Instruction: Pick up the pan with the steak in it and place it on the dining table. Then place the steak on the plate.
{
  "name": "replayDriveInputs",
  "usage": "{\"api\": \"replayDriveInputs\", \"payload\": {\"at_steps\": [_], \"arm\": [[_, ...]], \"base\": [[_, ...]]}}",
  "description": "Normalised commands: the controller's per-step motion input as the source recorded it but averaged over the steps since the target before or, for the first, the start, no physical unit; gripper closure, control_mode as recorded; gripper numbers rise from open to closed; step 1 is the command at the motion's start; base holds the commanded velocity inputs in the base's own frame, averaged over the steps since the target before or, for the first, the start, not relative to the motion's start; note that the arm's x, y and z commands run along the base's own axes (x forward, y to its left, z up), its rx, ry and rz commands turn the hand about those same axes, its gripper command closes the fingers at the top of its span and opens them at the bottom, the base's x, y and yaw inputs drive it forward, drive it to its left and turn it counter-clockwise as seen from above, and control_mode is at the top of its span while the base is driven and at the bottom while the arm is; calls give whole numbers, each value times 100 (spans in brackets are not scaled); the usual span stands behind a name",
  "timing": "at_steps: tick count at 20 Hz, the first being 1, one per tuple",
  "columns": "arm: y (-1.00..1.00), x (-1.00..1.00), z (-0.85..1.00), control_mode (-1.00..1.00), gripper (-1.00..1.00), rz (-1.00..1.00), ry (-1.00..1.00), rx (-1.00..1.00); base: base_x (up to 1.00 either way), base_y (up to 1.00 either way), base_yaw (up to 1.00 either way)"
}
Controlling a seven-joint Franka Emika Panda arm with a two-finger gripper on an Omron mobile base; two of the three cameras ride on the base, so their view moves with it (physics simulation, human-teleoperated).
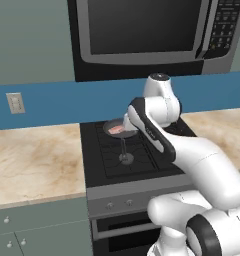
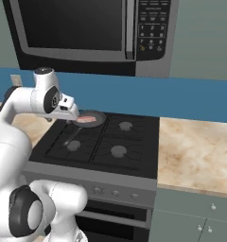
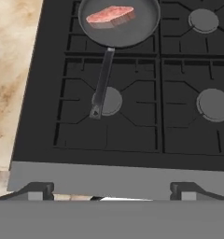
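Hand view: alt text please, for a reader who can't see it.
A black pan holding a steak sits on the stove's rear left burner, its handle pointing toward the camera. Beige counter lies left.

pan (image 3: 119, 22): looking matt black, smooth
steak (image 3: 110, 15): showing glossy pink-red marbling
stove (image 3: 132, 116): appearing matt black (grates cast-metal)
counter (image 1: 34, 162): showing polished beige marbled stone
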Motion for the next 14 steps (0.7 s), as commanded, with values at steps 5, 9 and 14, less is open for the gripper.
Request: {"api": "replayDriveInputs", "payload": {"at_steps": [5,9,14], "arm": [[14,19,-34,-100,-100,-1,1,0],[9,31,-32,-100,-100,-2,0,0],[7,38,-36,-100,-100,-3,0,0]], "base": [[0,0,0],[0,0,0],[0,0,0]]}}
